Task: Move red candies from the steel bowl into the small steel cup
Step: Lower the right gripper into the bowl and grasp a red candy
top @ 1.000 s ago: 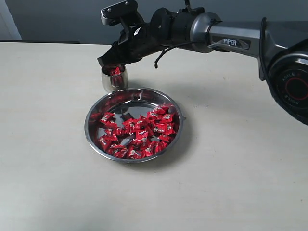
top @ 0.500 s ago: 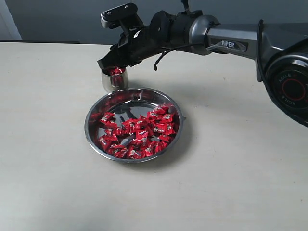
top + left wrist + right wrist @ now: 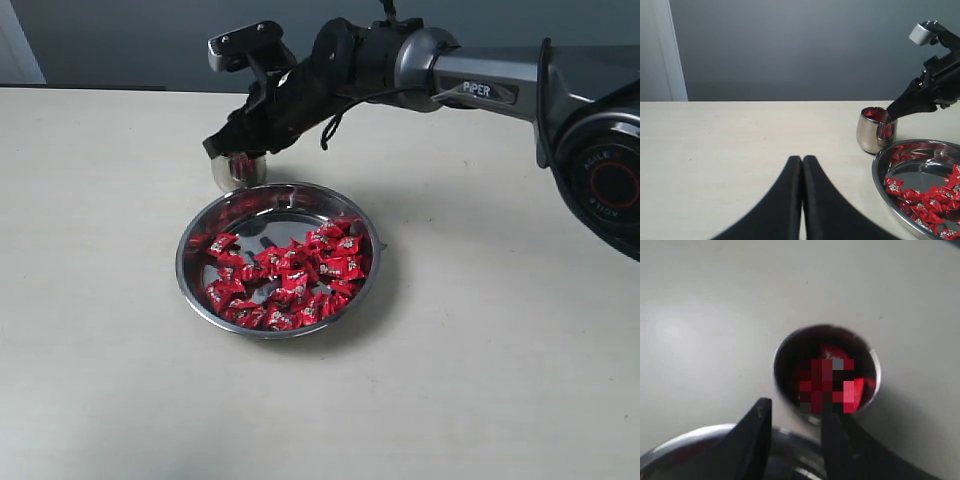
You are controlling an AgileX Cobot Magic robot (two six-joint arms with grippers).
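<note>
1. Candies (image 3: pixel 290 275) – many, red crinkled wrappers w/ white marks. Heaped in the bowl, mostly in the part away from the cup; the bowl floor nearest the cup is bare. Also seen in L wrist view (image 3: pixel 925 195).
2. Bowl (image 3: pixel 185 262) – steel, wide, shallow, rolled rim; flat on table. Rim also in L wrist view (image 3: pixel 880 165) and R wrist view (image 3: pixel 690 445).
3. Cup (image 3: pixel 238 172) – steel, small, upright, just outside the bowl's rim on its far-left side in ext. view; touching or not, can't tell. Red candy inside (image 3: pixel 855 392); picture is blocky there, so no count. Side-on in L wrist view (image 3: pixel 875 131).
4. R gripper (image 3: pixel 225 148) – right over the cup's mouth, beside the bowl. Fingers (image 3: pixel 757 435) apart, nothing between them.
5. L gripper (image 3: pixel 802 160) – high over table, apart from bowl and cup, not in ext. view. Fingers pressed together, nothing held.
6. Table (image 3: pixel 480 380) – pale, matte; carries bowl and cup.
</note>
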